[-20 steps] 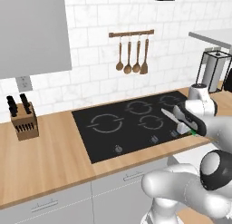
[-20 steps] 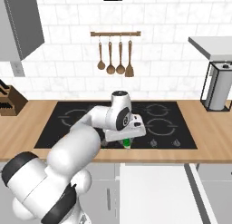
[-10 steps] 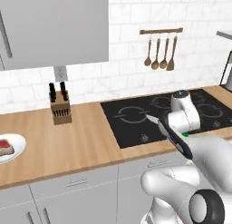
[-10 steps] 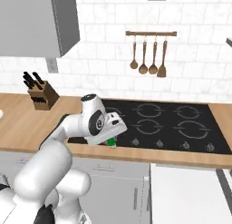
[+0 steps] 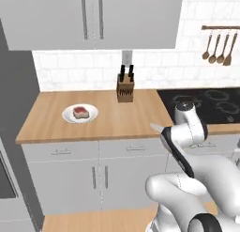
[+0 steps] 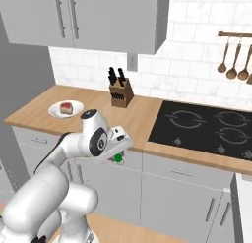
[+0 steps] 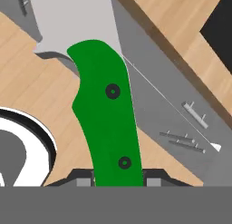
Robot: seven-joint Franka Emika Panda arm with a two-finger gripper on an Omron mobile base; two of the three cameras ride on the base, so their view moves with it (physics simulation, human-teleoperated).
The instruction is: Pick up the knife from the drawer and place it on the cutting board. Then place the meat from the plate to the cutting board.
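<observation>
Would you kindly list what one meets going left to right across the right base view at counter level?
Plate with the meat → gripper holding the knife → knife block → cooktop → hanging utensils.

Rendered kitchen, evenly and brightly lit with no evident single source; faint soft shading beneath the wall cabinets point(image 5: 93, 19), no glare, no edge distortion; base views slightly soft and low in detail, hand view crisp, close, flat in tone.
</observation>
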